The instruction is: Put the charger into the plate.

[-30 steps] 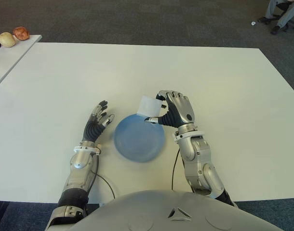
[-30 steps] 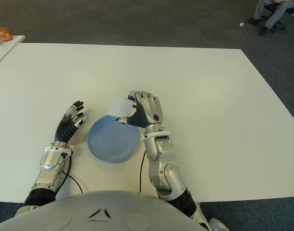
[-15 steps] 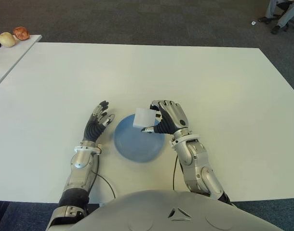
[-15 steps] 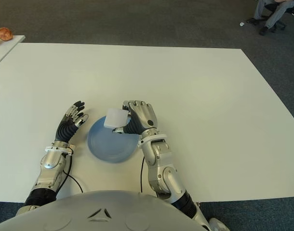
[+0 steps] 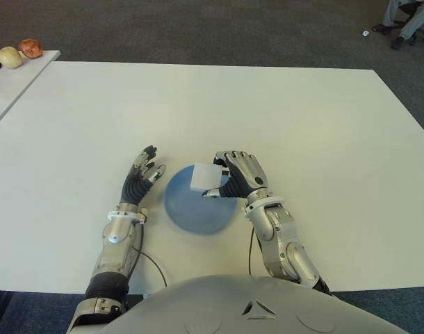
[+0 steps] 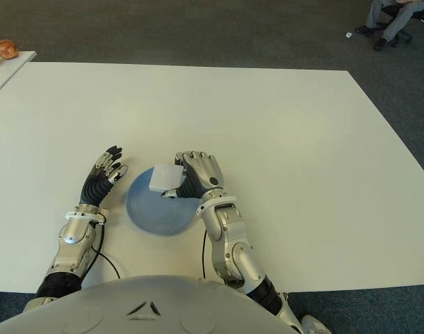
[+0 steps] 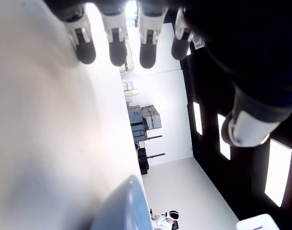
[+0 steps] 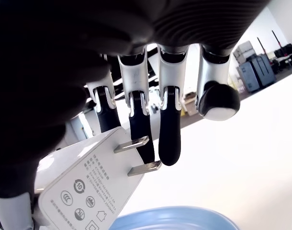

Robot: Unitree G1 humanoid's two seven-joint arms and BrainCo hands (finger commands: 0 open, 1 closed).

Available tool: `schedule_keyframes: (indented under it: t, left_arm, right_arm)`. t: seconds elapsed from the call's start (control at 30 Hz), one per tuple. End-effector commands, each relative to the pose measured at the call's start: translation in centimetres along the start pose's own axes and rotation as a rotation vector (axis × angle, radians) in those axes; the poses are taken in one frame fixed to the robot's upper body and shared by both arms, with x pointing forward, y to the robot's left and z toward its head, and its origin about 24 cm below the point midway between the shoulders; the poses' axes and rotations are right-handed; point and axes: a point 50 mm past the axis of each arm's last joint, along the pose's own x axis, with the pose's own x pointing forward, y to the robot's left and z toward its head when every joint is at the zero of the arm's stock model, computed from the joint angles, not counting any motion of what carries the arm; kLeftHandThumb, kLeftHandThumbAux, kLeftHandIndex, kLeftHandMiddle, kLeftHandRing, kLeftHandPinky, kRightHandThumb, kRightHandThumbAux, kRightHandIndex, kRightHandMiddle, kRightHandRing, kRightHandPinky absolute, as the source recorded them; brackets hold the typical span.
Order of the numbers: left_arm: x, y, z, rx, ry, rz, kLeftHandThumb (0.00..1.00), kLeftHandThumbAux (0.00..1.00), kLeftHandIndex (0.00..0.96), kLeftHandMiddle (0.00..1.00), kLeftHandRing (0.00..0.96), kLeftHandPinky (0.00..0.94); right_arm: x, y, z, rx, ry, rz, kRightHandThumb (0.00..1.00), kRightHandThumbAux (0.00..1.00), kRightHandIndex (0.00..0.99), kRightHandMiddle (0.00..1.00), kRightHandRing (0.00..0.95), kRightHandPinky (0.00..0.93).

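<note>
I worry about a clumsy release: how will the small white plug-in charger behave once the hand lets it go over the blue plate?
The small white plug-in charger, pinched in the right hand, looks like a rigid, probably light block. Its flat sides should stop it rolling, though the two metal prongs may tip it. The blue plate looks smooth, so it might slide.

Charger [image 8: 88, 187]: the white face that carries the two metal prongs has small printing on it, seen in the right wrist view.
Round marks: a circled "10" can be read; the other circled certification symbols beside it are too small to make out.
Printed lines: tiny grey text near the prongs, not legible.
Elsewhere: no readable writing.
</note>
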Motion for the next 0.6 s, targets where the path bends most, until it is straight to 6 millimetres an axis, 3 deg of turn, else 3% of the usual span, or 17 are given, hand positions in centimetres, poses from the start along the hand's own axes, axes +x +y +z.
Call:
schedule_keyframes:
  t: [0.03,0.47,0.6]
  left_arm:
    - [-1.6,-1.2,-2.4,-0.033,0.149,-0.021,0.0,0.537,0.102,0.112,0.098,0.109]
    - [-1.6,-1.2,-2.3,-0.038,0.152,-0.032,0.0,0.525,0.096,0.105,0.094,0.108]
    - [-1.7,-1.2,-2.3,-0.036,0.149,-0.029,0.0,0.525,0.095,0.11,0.096,0.1]
  right_arm:
    - [-0.1,1.1,0.4,0.058,0.003,0.03,0.715,0.715,0.439,0.922,0.887,0.875]
    - [-0.1,1.7,0.0,0.04,0.001,-0.017,0.718,0.713,0.44,0.916,0.882,0.882]
    - [-0.3,2.4,-0.5,-0.003,-0.025,-0.032,0.696,0.712,0.431,0.763,0.715,0.694]
